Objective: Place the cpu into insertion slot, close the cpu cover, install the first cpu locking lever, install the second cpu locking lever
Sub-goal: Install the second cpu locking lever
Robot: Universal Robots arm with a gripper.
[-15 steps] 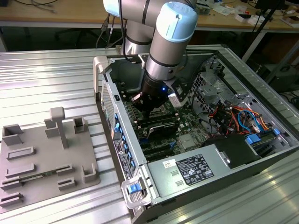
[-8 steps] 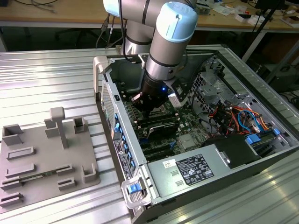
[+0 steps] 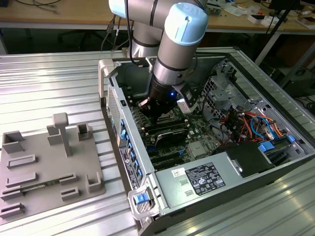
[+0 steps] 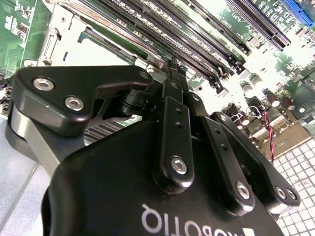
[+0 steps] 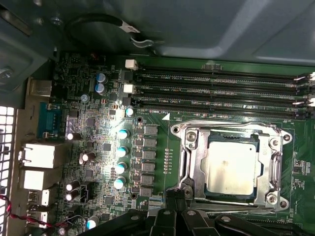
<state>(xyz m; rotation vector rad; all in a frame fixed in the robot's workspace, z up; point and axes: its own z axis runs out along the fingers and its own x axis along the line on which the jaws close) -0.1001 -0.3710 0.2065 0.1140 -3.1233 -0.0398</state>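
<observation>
Cpu (image 5: 230, 169) lies framed by the cpu cover (image 5: 189, 162); gripper (image 5: 172, 196) fingertips seem pressed together, partly cut off.

Black metal gripper (image 4: 173, 69) with bolted linkage bars fills lower frame, fingertips close together near long black memory slots (image 4: 197, 29). Silvery metal cpu cover (image 4: 78, 34) at upper left of frame. Green circuit board (image 4: 19, 24) at left edge.

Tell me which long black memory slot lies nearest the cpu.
The slot running right along the cpu cover edge, in the first wrist view; the other three lie farther from the cpu, toward the case wall.
</observation>
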